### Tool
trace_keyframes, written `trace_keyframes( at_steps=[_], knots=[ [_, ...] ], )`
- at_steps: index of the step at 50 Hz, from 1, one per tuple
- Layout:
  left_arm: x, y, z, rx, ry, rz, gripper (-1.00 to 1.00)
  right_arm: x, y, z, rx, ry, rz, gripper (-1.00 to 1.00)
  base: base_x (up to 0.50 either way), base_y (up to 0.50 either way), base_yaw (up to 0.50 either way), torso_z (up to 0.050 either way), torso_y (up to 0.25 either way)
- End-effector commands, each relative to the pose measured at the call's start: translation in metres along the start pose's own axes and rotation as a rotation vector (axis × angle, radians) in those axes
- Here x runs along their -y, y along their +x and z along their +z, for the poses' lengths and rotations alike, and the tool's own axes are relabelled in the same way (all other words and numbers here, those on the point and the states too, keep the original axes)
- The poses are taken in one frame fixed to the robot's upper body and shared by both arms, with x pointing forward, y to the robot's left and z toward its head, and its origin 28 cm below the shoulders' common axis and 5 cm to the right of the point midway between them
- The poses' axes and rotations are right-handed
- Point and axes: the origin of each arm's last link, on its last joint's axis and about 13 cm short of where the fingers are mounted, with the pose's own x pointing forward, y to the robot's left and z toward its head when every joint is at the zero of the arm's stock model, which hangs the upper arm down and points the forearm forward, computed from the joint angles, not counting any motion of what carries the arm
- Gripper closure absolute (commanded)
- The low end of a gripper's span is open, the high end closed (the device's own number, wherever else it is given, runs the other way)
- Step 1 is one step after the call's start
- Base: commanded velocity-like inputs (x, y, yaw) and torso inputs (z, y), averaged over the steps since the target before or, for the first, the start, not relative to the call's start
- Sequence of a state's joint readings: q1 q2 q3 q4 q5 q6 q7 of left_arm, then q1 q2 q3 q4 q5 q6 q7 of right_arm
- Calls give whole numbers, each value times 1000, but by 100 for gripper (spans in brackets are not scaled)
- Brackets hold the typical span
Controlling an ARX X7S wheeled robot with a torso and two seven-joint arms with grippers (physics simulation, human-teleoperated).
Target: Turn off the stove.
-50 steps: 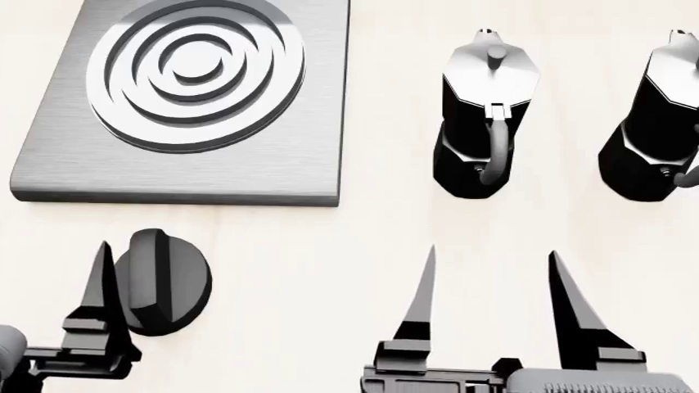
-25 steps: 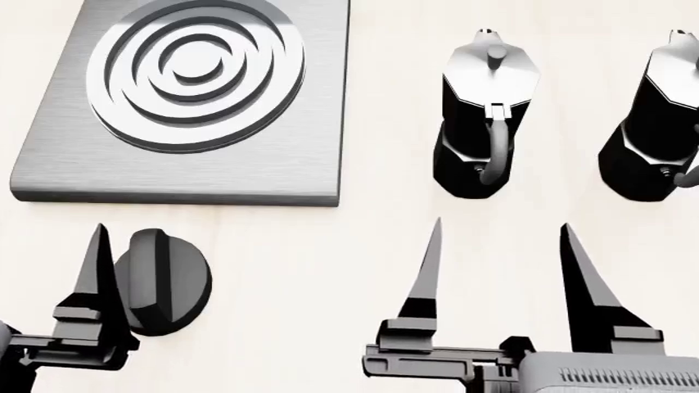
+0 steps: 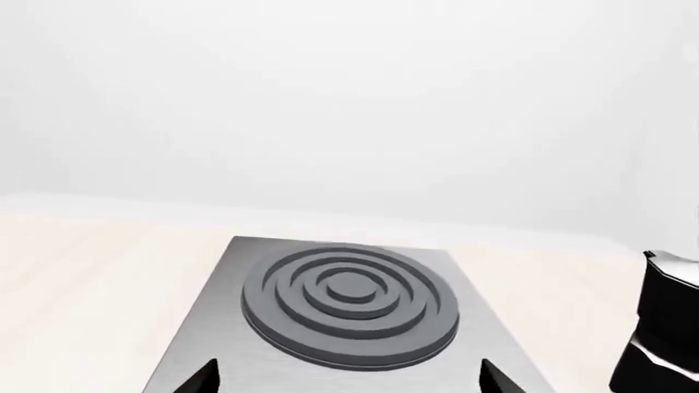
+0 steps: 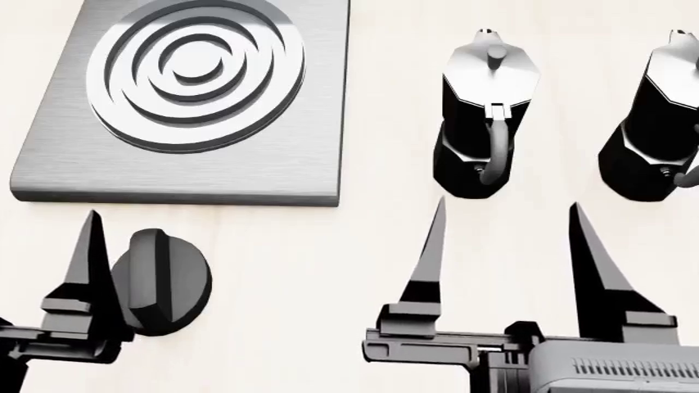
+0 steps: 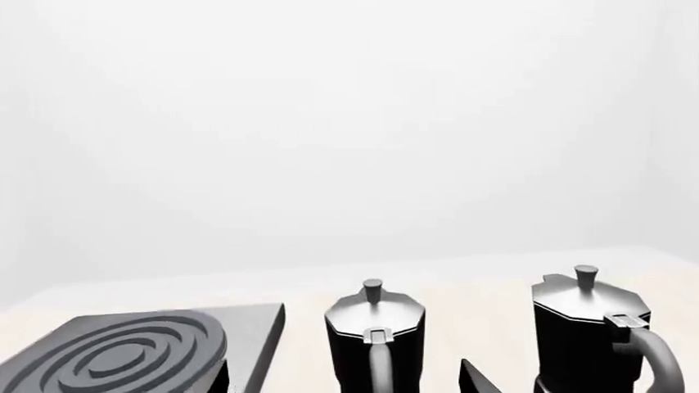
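Head view shows the left gripper (image 4: pixel 110 262) pushed a little farther forward than a second ago, its one visible finger (image 4: pixel 90 262) now reaching almost to the near edge of the stove (image 4: pixel 65 164). The knob (image 4: pixel 164 282) sits on the tabletop (image 4: pixel 317 246) just in front of the stove plate, right beside that finger. The left wrist view shows two fingertips set wide, so the jaws are spread. Whether they straddle the knob I cannot tell; the other finger is hidden. The right gripper (image 4: pixel 505 262) has also crept forward, jaws spread and empty, short of the two moka pots (image 4: pixel 486 115). The knob looks unturned; closing on it seems the next step.
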State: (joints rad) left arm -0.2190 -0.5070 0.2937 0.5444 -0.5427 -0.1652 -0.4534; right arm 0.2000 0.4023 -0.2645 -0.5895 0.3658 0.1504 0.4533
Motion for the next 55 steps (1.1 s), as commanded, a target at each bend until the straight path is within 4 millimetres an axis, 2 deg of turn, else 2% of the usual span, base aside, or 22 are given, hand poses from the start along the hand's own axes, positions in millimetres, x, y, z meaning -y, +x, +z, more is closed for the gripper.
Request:
trace_keyframes(
  at_steps=[1, 55],
  knots=[
    [1, 0, 5, 14, -4, -5, -100, -1, 2, 4, 14, 3, 1, -100, 0, 0, 0, 0, 0],
    [5, 4, 26, 79, -4, -38, -100, -5, 11, 26, 87, 11, 24, -100, 0, 0, 0, 0, 0]
  ],
)
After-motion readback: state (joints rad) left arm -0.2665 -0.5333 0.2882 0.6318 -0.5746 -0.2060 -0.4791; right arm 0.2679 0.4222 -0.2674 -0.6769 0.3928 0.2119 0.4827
